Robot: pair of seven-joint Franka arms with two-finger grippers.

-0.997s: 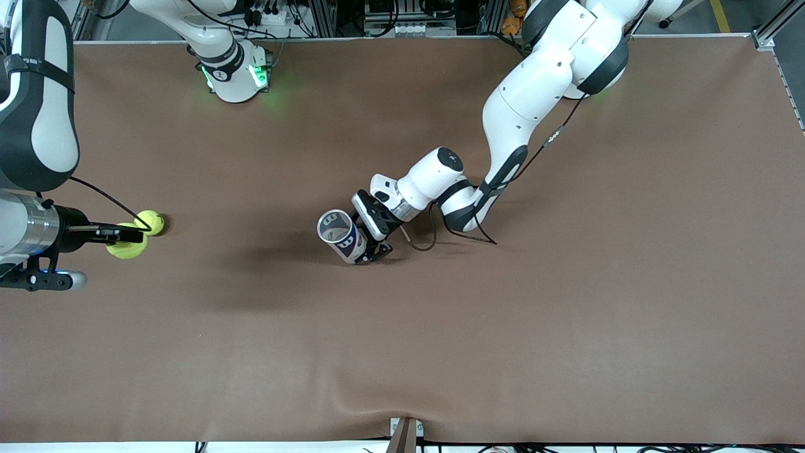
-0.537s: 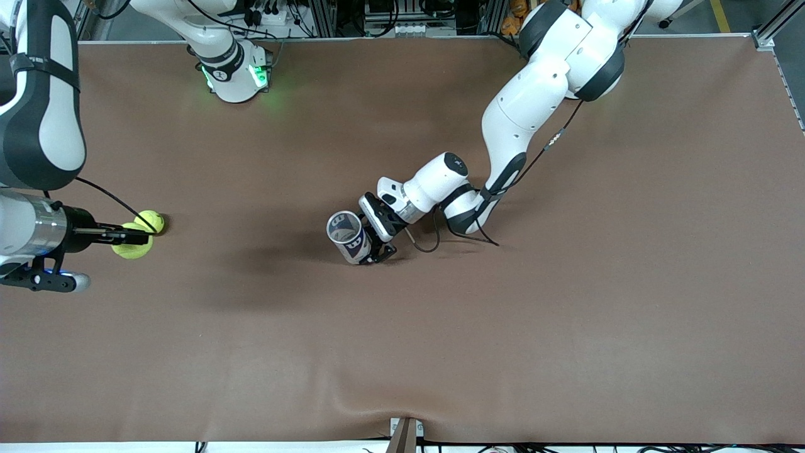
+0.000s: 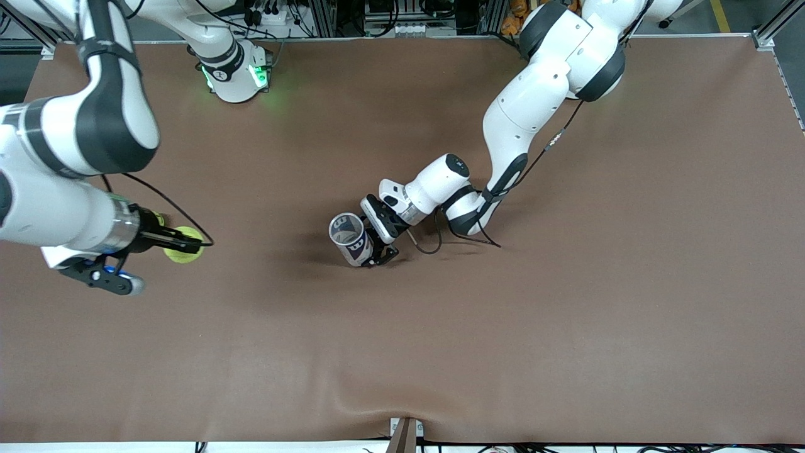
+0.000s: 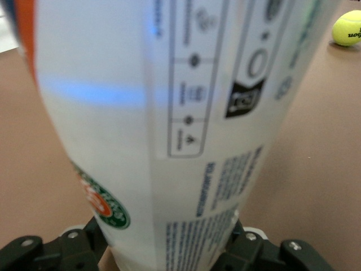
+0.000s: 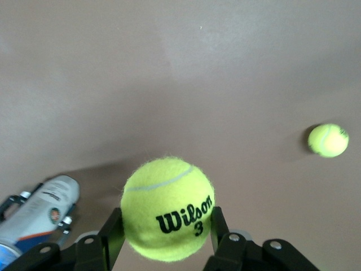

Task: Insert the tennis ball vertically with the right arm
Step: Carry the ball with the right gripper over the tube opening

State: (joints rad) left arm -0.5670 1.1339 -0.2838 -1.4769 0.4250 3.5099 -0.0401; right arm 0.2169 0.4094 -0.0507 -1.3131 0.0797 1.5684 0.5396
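My right gripper [image 3: 186,243] is shut on a yellow Wilson tennis ball [image 3: 182,252] and holds it above the table toward the right arm's end. In the right wrist view the ball [image 5: 167,208] sits between the two black fingers [image 5: 111,228]. My left gripper [image 3: 379,246] is shut on a white and blue ball can [image 3: 349,239] at mid-table. The can stands nearly upright, slightly tilted, with its open mouth up. The can fills the left wrist view [image 4: 169,113] and also shows in the right wrist view [image 5: 39,213].
A second tennis ball [image 5: 328,140] lies on the brown table [image 3: 503,327]. In the front view it is mostly hidden under the right wrist [image 3: 160,219]. A tennis ball shows in the left wrist view [image 4: 348,28].
My right gripper has carried the held ball away from the second ball, toward the can. The left gripper and can shifted only slightly.
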